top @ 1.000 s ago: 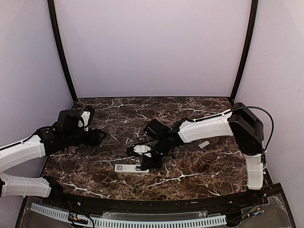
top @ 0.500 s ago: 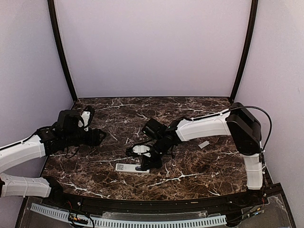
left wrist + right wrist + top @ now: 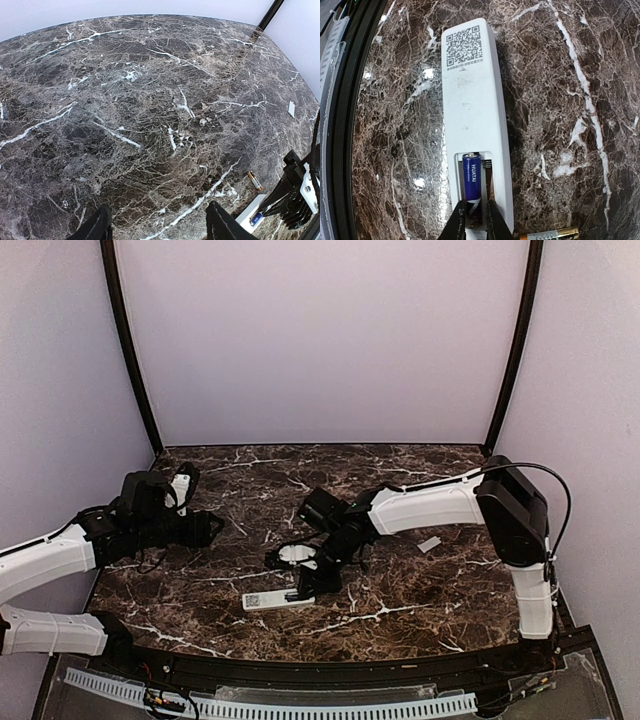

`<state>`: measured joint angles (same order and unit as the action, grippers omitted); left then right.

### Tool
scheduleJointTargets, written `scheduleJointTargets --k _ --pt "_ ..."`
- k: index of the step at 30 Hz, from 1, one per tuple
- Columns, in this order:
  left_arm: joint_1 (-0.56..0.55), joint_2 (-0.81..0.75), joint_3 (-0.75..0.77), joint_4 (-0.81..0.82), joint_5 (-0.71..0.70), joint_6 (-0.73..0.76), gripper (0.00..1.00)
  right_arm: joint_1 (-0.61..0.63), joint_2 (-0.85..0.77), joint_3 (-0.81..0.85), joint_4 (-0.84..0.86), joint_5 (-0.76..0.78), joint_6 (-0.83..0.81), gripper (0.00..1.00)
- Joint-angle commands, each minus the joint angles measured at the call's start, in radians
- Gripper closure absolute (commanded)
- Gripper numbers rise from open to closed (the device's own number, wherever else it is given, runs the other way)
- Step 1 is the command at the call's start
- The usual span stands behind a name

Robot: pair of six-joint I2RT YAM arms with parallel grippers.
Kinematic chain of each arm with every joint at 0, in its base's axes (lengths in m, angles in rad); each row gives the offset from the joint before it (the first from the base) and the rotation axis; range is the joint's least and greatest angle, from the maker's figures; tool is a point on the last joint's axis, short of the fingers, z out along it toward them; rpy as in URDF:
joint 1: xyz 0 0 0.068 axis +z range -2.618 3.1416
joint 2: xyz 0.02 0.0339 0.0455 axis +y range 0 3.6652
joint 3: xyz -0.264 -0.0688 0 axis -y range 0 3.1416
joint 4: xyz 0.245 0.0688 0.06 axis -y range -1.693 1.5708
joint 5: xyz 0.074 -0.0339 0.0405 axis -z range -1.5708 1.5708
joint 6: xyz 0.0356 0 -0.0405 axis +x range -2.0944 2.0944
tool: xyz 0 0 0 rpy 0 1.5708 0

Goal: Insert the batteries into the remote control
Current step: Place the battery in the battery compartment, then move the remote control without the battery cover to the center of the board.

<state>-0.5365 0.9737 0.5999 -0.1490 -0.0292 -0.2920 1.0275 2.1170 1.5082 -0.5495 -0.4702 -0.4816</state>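
The right gripper (image 3: 475,215) is low over the slim white rectangular plastic remote control (image 3: 475,115). The remote lies flat on the dark brown marble-pattern table top (image 3: 420,590) and stretches straight away from the fingertips. Its back faces up: plain white, with a black square code printed at the end far from the hand and an open rectangular recess at the near end.

In this recess lies a small blue cylinder battery with white letters (image 3: 471,180). It lies along the remote, in the slot on the left side as the wrist camera sees it. The two dark fingers (image 3: 459,222) stand close on each side of the battery's near end, with only a narrow gap between them. I cannot tell if they press on it or only stand beside it.

A second battery, gold and black (image 3: 550,233), lies on the table just beside the gripper, near the remote's near corner.

The left gripper (image 3: 160,227) hangs above bare table, well apart from the remote, with its fingers spread wide and holding nothing. A small flat white piece (image 3: 429,544) lies far ahead of it.
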Motion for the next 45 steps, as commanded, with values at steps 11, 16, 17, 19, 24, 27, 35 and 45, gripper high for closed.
scheduleJointTargets --k 11,16,17,19,24,27,35,45 --pt "-0.017 -0.056 -0.037 0.073 0.204 0.425 0.37 -0.03 -0.067 0.04 -0.057 0.018 0.015 0.76" --pt "-0.136 -0.007 0.008 -0.157 0.275 0.795 0.34 -0.084 -0.15 0.004 0.025 -0.016 0.133 0.75" --pt "-0.146 0.002 0.016 -0.212 0.313 0.815 0.33 -0.096 -0.166 -0.008 0.047 -0.019 0.171 0.75" --pt "-0.149 0.045 0.055 -0.315 0.373 0.862 0.31 -0.116 -0.196 -0.034 0.089 -0.018 0.258 0.72" --pt "-0.198 0.119 0.084 -0.36 0.372 0.937 0.27 -0.124 -0.228 -0.078 0.168 0.045 0.504 0.69" --pt "-0.22 0.139 0.06 -0.329 0.357 0.942 0.24 -0.125 -0.211 -0.076 0.178 0.055 0.672 0.66" --pt "-0.258 0.209 0.008 -0.263 0.29 0.935 0.21 -0.118 -0.223 -0.147 0.225 0.072 0.82 0.65" --pt "-0.272 0.301 -0.01 -0.14 0.248 0.816 0.26 -0.116 -0.23 -0.177 0.181 0.096 0.905 0.62"
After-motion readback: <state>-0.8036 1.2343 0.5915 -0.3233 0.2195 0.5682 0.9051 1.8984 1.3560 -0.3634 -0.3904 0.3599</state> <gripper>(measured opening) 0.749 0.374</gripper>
